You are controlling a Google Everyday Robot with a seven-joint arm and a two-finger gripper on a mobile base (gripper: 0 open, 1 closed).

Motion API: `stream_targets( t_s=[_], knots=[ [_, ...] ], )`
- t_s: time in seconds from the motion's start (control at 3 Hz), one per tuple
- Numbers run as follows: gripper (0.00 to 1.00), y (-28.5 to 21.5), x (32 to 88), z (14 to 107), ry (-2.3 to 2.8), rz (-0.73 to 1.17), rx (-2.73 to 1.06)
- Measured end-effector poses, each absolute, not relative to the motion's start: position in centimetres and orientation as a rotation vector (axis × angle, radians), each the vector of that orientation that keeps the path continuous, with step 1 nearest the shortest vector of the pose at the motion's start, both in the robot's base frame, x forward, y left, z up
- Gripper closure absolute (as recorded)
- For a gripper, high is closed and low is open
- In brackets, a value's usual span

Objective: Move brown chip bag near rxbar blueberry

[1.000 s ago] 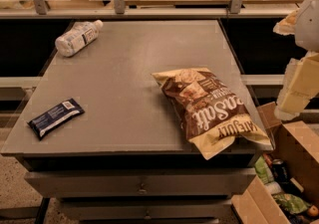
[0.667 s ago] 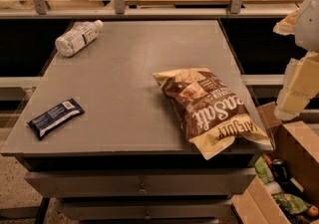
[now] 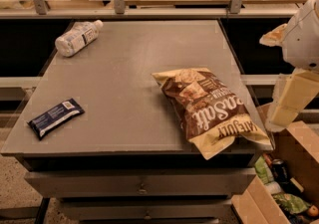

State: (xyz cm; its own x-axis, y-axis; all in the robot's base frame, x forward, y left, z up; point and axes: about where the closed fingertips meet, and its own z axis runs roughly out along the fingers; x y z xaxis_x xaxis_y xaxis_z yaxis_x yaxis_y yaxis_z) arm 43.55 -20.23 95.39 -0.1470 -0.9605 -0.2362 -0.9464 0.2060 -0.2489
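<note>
The brown chip bag (image 3: 212, 111) lies flat on the front right part of the bench (image 3: 129, 68), slanted, with its near cream end poking just past the front right corner. It looks light, puffy with air and crinkly, so it should give under pressure and may slide on the smooth top. The chips inside would crush under a hard squeeze. The best hold is probably a pinch on a raised fold of the body or on the sealed far end, rather than pressing down on the middle. The rxbar blueberry (image 3: 55, 117) rests well apart from it, near the front left edge, so the bag has most of the bench's width to cross. A clear bottle (image 3: 77, 38) lies on its side at the back left, away from that path. The gripper (image 3: 281, 113) hangs off the right side, just beside the bag's near end and above an open cardboard box (image 3: 299, 158). It is released.
</note>
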Motion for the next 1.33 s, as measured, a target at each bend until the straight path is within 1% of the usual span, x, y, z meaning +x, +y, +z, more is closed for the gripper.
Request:
stream_targets(
  t_s=[1.0, 1.33],
  knots=[
    [0.0, -18.0, 43.9, 87.9, 2.039, 0.043, -1.887],
    [0.02, -17.4, 43.9, 86.0, 2.032, 0.082, -1.887]
  ],
)
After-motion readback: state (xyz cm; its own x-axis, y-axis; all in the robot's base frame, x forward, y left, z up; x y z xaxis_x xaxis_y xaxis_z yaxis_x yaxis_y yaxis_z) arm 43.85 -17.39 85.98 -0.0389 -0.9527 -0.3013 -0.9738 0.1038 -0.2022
